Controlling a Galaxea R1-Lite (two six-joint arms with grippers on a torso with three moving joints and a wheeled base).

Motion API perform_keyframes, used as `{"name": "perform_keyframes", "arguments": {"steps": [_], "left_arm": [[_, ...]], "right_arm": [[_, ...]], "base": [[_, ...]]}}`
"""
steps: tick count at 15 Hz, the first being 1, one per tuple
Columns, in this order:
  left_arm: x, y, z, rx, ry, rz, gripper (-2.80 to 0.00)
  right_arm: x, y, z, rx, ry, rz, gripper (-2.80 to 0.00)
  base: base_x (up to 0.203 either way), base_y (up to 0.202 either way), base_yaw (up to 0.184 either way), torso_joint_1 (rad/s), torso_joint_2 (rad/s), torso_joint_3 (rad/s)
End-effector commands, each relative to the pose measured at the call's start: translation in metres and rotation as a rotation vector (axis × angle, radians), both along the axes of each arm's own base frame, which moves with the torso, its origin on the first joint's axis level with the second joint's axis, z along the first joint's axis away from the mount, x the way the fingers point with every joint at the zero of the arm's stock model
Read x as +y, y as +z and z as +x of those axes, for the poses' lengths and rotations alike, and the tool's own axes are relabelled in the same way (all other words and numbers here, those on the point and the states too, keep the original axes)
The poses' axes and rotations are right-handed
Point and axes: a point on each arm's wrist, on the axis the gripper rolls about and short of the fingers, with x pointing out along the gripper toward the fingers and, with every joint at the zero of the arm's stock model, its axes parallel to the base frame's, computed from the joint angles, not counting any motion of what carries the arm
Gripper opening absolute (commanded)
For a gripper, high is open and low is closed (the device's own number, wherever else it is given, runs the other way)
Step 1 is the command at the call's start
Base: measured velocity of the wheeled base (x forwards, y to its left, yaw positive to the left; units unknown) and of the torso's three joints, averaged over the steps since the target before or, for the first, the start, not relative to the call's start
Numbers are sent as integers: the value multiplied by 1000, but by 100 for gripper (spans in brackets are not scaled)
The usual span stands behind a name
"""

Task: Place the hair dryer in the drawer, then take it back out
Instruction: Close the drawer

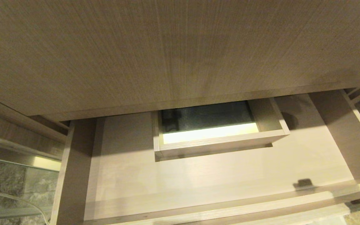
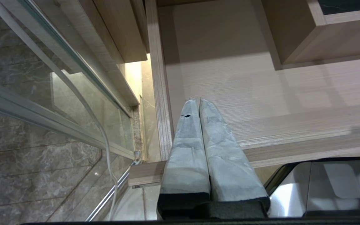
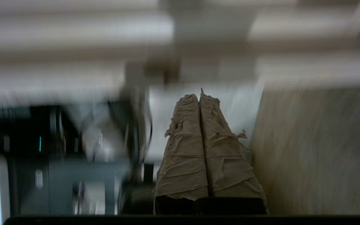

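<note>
Left tool [image 2: 197, 100]: nearest item, lower centre of the left wrist view; taped fingers pressed together, holding nothing, hanging over the drawer's front left corner.

Right tool [image 3: 199, 95]: lower centre of the right wrist view; wrapped fingers likewise closed and empty; surroundings blurred, the marble floor at frame right.

Drawer [image 1: 198, 184]: pulled open, filling the lower half of the head view; floor bare, with the boxed cutout [image 1: 217, 137] at its back, centre frame.

Wood-grain panel [image 1: 167, 50]: upper half of the head view, above the drawer.

White cable [image 2: 105, 137]: left of the left wrist view, over the marble floor [image 2: 27, 175].

Hair dryer: in no view; whereabouts cannot be told.

Progress: drawer stands open; placing or retrieval cannot be judged, with neither tool carrying the dryer.
</note>
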Motion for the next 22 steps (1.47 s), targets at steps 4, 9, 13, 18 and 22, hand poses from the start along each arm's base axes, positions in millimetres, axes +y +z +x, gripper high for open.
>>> {"name": "perform_keyframes", "arguments": {"steps": [4, 9, 13, 18, 22], "left_arm": [[0, 0, 0, 2, 0, 0, -280], [0, 0, 0, -1, 0, 0, -280], [0, 0, 0, 0, 0, 0, -280], [0, 0, 0, 1, 0, 0, -280], [0, 0, 0, 0, 0, 0, -280]], "right_arm": [[-1, -30, 13, 344, 63, 39, -280], [-5, -48, 55, 466, 98, 62, -280], [-9, -56, 78, 454, 104, 58, -280], [-9, -53, 80, 431, 101, 56, -280], [-12, -46, 94, 294, 88, 30, -280]], "base": [[0, 0, 0, 3, 1, 7], [0, 0, 0, 0, 0, 0], [0, 0, 0, 0, 0, 0], [0, 0, 0, 0, 0, 0], [0, 0, 0, 0, 0, 0]]}}
